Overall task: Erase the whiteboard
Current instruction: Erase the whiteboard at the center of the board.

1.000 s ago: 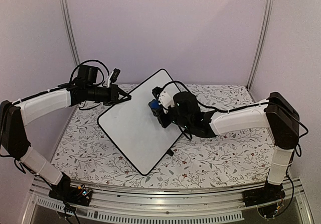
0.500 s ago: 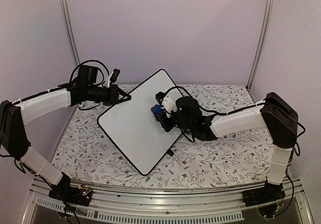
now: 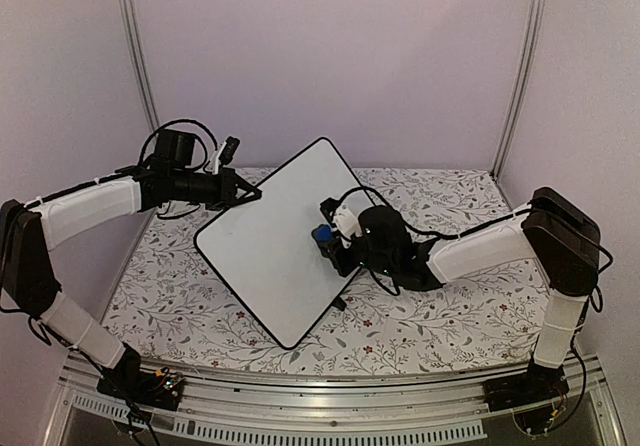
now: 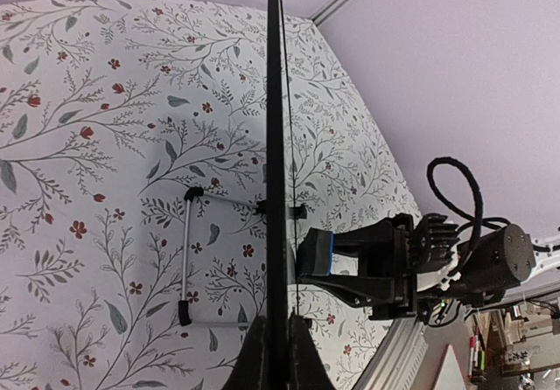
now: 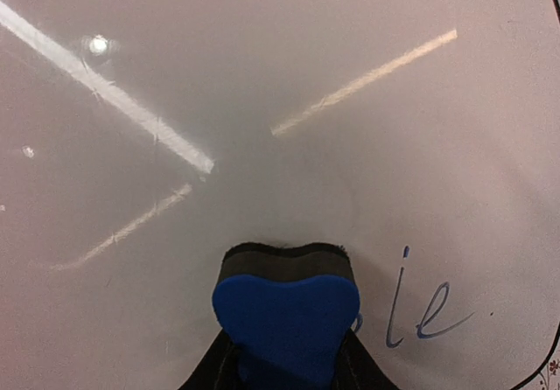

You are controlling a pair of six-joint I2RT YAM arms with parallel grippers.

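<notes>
The whiteboard stands tilted on the table, white with a thin black rim. My left gripper is shut on its upper left edge; in the left wrist view the board is seen edge-on between my fingers. My right gripper is shut on the blue eraser and presses its dark felt face against the board's right part. In the right wrist view the eraser touches the whiteboard, with blue handwriting just right of it. The eraser also shows in the left wrist view.
The table has a floral cloth. The board's wire stand rests on the cloth behind it. Lilac walls and metal posts enclose the back. A metal rail runs along the near edge.
My right gripper has slid the eraser down and to the right across the board. The left arm and the board have stayed still.
</notes>
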